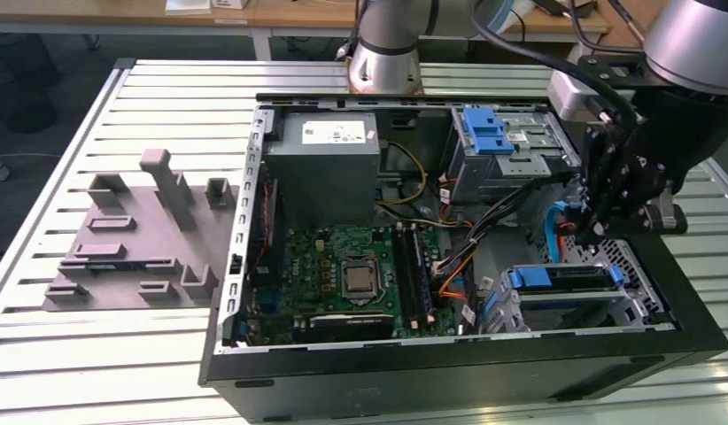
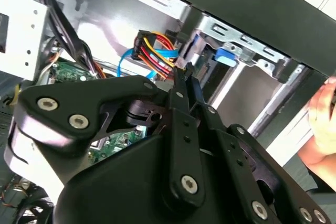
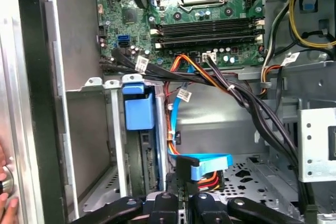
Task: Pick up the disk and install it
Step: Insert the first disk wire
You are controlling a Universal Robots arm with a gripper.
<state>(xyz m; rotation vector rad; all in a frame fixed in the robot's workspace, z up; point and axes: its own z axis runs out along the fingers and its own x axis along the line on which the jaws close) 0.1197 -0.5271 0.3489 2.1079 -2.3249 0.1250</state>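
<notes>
Resting on a slatted table (image 1: 127, 372) — computer case (image 1: 459, 372).

A: Room near the gripper (image 1: 608, 232)?
B: Tight. Lower right of the exterior view, the drive cage (image 1: 576, 297) holds the disk (image 1: 561, 277); case wall (image 1: 683, 292) just beside it.
A: Cables?
B: Black cable bundle (image 3: 231, 90) and blue ribbon (image 3: 209, 162) cross mid-frame in the first wrist view.
A: Free space?
B: Bare case floor (image 3: 210, 124) beside the cage, under those cables.
</notes>
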